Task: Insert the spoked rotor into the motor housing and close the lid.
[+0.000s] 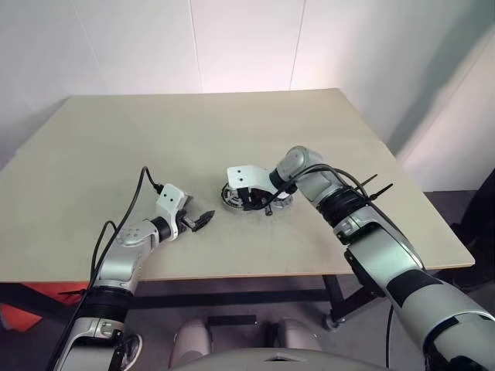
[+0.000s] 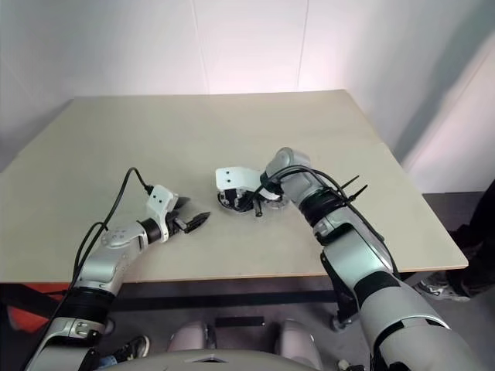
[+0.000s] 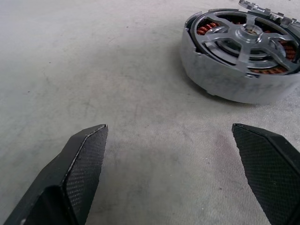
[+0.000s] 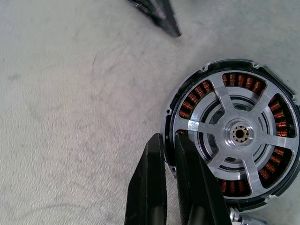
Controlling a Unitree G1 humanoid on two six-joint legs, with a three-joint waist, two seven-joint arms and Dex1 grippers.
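The motor housing (image 4: 171, 106) lies flat at mid-table, its copper-red windings showing through the gaps. The spoked rotor (image 4: 240, 134) sits inside it, silver spokes meeting at the hub. My right gripper (image 4: 168, 136) is shut, pointing down, its tips at the housing's rim with nothing held. The grey ribbed lid (image 3: 263, 8) lies just to the right of the housing, largely hidden under my right wrist in the eye views. My left gripper (image 3: 168, 127) stands open and empty, low over the table a short way to the left of the housing (image 1: 230, 197).
The pale wooden table (image 1: 116, 147) has bare room all around the housing. Its front edge runs just below my left forearm, and its right edge slants off past my right elbow. A white wall stands behind.
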